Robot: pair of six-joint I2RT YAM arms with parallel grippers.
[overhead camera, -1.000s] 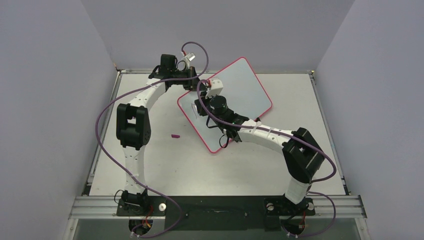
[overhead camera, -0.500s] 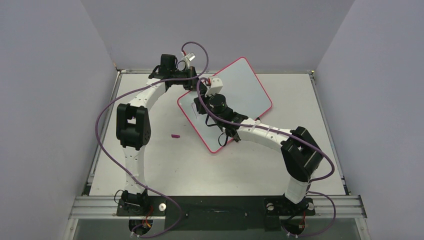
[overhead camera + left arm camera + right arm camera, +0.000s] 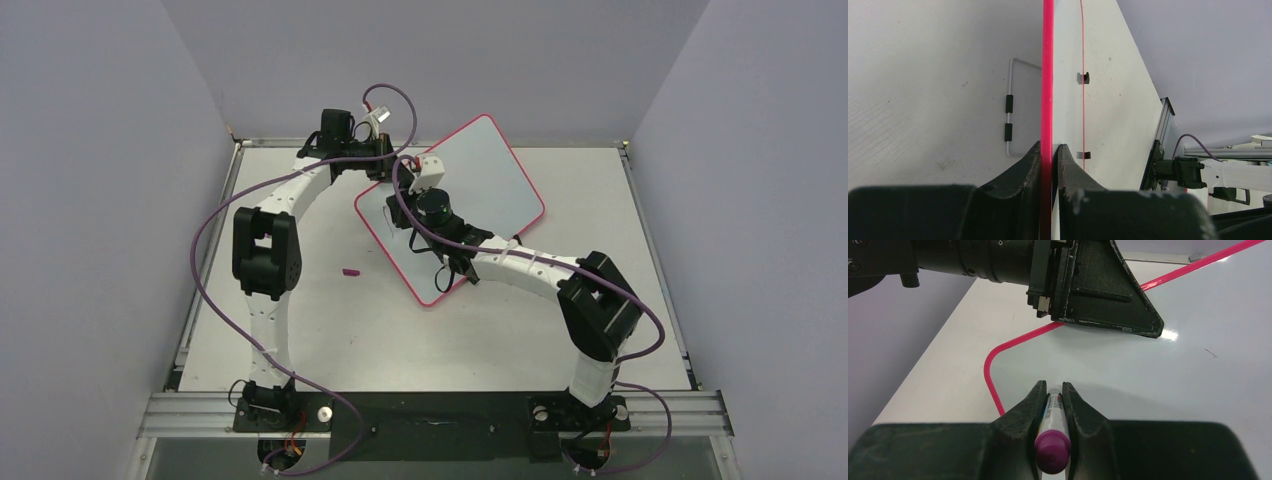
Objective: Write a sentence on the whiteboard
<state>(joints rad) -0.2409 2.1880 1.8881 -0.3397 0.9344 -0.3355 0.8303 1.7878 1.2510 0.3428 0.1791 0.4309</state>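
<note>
The whiteboard (image 3: 485,180), glossy white with a thin pink frame, stands tilted at the table's back. My left gripper (image 3: 383,162) is shut on its far-left edge; in the left wrist view its fingers (image 3: 1049,147) pinch the pink frame (image 3: 1048,75) seen edge-on. My right gripper (image 3: 400,217) hovers over the board's left corner, shut on a white marker (image 3: 1053,410) with a purple butt end. The marker's tip points at the board (image 3: 1148,380) close to the frame's rounded corner, and the fingers hide whether it touches. Of the sentence, only a thin purple stroke shows beside my right gripper.
A small purple cap (image 3: 351,271) lies on the table left of the board. The left gripper's black finger (image 3: 1108,305) lies on the board just beyond the marker. Grey walls close in the table on three sides. A wire stand (image 3: 1010,105) shows beside the frame.
The right arm's elbow has eased a little to the left while its gripper and the marker stay almost in place. The left arm and the board have not moved.
</note>
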